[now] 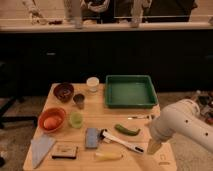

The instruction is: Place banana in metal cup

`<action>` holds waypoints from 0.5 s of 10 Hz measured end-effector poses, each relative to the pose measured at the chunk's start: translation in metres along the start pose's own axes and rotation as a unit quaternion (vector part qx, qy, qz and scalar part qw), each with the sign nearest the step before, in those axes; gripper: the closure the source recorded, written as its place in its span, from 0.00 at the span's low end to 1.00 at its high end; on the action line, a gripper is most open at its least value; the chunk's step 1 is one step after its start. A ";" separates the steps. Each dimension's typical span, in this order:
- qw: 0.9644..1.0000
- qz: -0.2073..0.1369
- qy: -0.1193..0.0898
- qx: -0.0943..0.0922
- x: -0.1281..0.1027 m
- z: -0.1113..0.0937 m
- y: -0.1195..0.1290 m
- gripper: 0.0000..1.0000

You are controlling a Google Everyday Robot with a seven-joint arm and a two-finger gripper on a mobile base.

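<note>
— Presently, how is the task standing?
— Nothing is being shown as done. The banana is lying at the front edge of the desk, well apart from the metal cup further back.
— And the tool?
— The tool is hanging low near the front right corner, right of the banana and not touching it. Whether it is open cannot be told.

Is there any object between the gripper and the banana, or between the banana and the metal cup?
The gripper hangs right of the banana; the tip of the white-handled brush lies between them. Between banana and metal cup lie the blue sponge and the brush's head.
</note>
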 end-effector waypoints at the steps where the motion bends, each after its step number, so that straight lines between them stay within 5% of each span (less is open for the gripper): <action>1: 1.000 0.001 0.000 0.000 0.000 0.001 0.000 0.20; 5: 1.000 0.000 0.000 0.000 0.000 0.001 0.000 0.20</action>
